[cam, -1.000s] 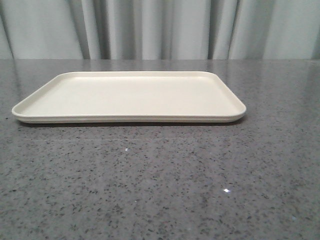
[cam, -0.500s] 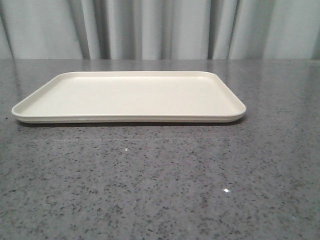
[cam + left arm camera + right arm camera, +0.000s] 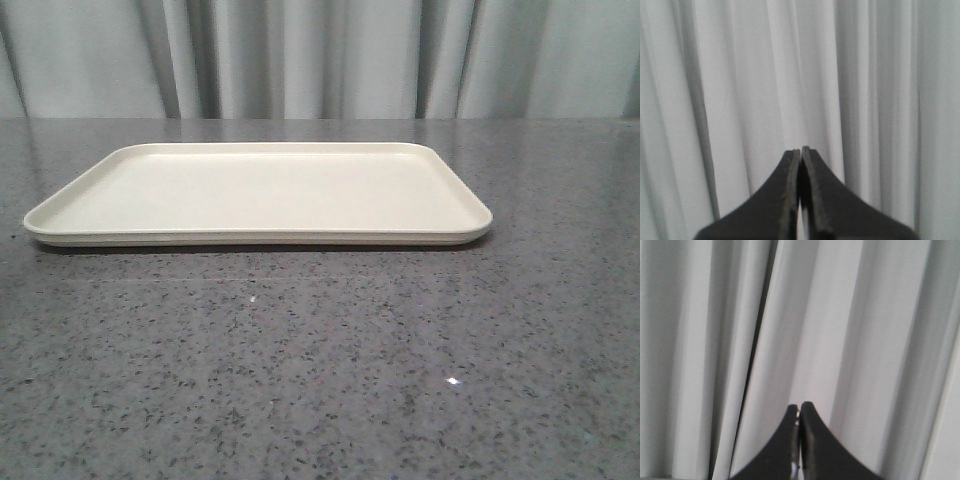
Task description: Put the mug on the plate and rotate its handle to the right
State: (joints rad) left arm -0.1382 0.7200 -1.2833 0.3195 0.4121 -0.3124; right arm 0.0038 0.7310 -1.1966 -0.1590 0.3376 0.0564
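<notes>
Staged test or studio setting, not a lived-in room: speckled grey stone-look table [image 3: 320, 380], pleated pale grey curtain [image 3: 320, 60] closing off the whole far edge.

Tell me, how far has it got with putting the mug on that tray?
Nothing looks done yet. The plate sits on the grey table with nothing on it, and no mug shows in any view. Nothing is in hand: the left hand and the right hand are both shut on nothing, facing the pale curtain. Everything is left: finding the mug, setting it on the plate, and turning its handle to the right.
</notes>
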